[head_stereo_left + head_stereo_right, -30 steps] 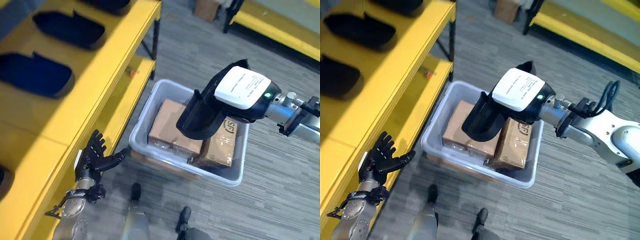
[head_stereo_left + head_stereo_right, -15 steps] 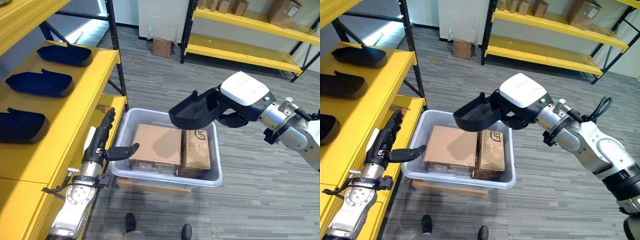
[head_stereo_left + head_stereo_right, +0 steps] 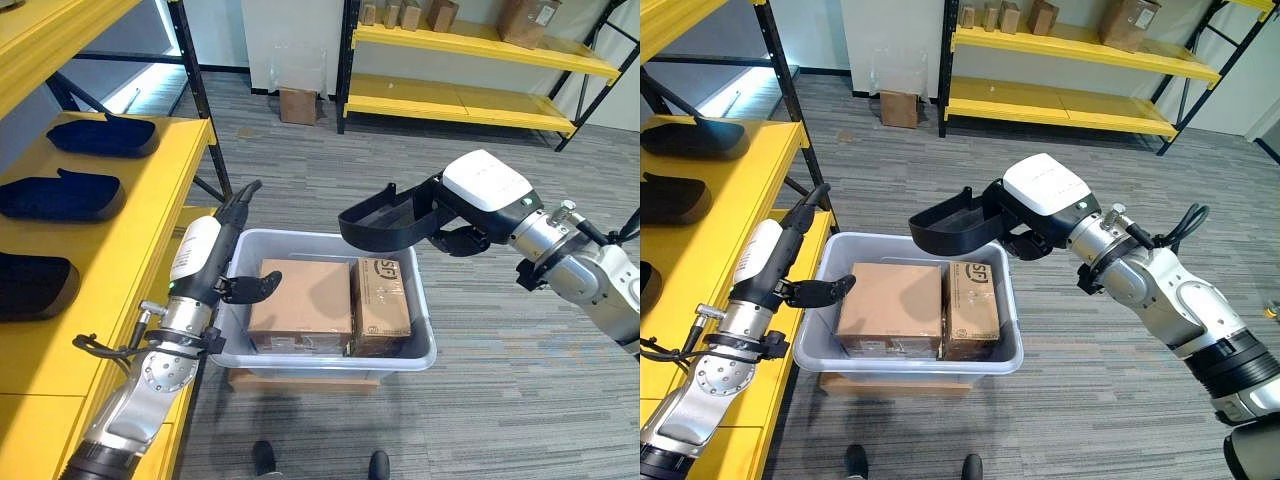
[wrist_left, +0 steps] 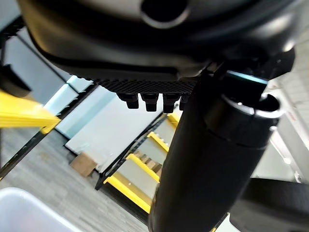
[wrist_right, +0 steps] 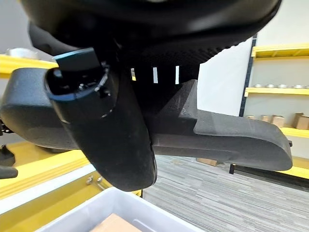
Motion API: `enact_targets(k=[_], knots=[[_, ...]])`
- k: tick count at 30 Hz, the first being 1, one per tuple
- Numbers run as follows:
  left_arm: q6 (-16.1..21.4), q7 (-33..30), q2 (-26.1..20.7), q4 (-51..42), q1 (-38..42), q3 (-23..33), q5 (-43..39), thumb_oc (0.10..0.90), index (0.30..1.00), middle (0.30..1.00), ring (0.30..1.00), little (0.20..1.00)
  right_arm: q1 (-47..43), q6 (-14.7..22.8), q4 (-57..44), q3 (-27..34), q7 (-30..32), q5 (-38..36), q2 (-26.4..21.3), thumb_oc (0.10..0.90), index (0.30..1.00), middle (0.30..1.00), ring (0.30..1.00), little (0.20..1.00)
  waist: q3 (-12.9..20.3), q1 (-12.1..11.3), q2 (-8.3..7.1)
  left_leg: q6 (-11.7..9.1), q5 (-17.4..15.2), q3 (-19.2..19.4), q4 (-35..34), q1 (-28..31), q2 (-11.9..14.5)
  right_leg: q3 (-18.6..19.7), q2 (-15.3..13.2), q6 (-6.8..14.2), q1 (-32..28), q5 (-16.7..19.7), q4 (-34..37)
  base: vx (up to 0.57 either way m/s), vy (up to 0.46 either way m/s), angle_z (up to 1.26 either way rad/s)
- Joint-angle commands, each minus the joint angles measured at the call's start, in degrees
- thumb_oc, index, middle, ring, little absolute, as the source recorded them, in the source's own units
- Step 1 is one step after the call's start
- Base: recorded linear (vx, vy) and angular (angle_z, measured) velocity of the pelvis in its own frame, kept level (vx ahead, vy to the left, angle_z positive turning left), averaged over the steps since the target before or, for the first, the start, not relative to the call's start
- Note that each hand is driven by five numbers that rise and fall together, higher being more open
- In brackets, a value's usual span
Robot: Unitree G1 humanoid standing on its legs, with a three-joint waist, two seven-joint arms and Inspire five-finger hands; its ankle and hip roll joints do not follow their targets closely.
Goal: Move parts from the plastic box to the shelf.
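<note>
Black moulded plastic, scoop-shaped and hollow: that is the part the right robot hand carries, lifted above the far rim of the plastic box and clear of it. From the right wrist view the thumb and fingers are curled round the part's body, so the grip is closed on it.

The box is pale grey and sits on the carpeted floor on top of a flat cardboard piece that pokes out beneath its near edge. Inside lie two brown cardboard cartons side by side, touching: a larger one on the robot's left and a narrower one on its right.

The left robot hand hangs just beside the box's left wall, between the box and the yellow shelf. Its fingers are straight and point away from the robot, the thumb juts out over the box rim toward the larger carton, and it holds nothing (wide, relaxed).

On the shelf's upper yellow board three more dark parts lie in a row, well apart from each other: one farthest, one in the middle, one nearest. Across the room stands another yellow rack with small boxes on it, and a small carton rests on the floor to the left of it.
</note>
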State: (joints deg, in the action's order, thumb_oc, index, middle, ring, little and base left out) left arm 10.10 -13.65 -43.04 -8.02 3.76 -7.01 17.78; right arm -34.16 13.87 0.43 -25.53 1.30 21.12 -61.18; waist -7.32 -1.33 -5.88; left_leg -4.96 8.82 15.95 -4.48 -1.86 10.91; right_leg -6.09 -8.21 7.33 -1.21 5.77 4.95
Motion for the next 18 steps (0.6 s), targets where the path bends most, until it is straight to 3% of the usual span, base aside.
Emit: enact_targets(k=[1,18], knots=[[5.3,-6.9,-2.3,-3.7,7.4,-1.5,4.5,0.900,1.000,1.000,1.000,1.000,-10.5,0.1,0.6,1.2,7.4,-5.6,1.2,0.400,0.300,0.300,0.300,0.300,6.8,0.2,-0.23,-3.0,-1.8,-0.6,-0.5,-0.6,5.4,-2.0,-4.0,5.2,-6.4,-5.4,0.0,0.00,0.000,0.00],[5.2,-8.9,-1.2,-2.1,13.7,-8.0,9.4,0.900,1.000,1.000,1.000,1.000,-14.1,0.0,1.2,-1.2,8.8,-6.8,6.7,0.400,0.300,0.300,0.300,0.300,7.2,0.9,-0.18,-2.8,-2.0,-0.4,-0.5,-0.5,5.1,-2.1,-4.4,5.1,-6.6,-5.6,0.0,0.00,0.000,0.00]])
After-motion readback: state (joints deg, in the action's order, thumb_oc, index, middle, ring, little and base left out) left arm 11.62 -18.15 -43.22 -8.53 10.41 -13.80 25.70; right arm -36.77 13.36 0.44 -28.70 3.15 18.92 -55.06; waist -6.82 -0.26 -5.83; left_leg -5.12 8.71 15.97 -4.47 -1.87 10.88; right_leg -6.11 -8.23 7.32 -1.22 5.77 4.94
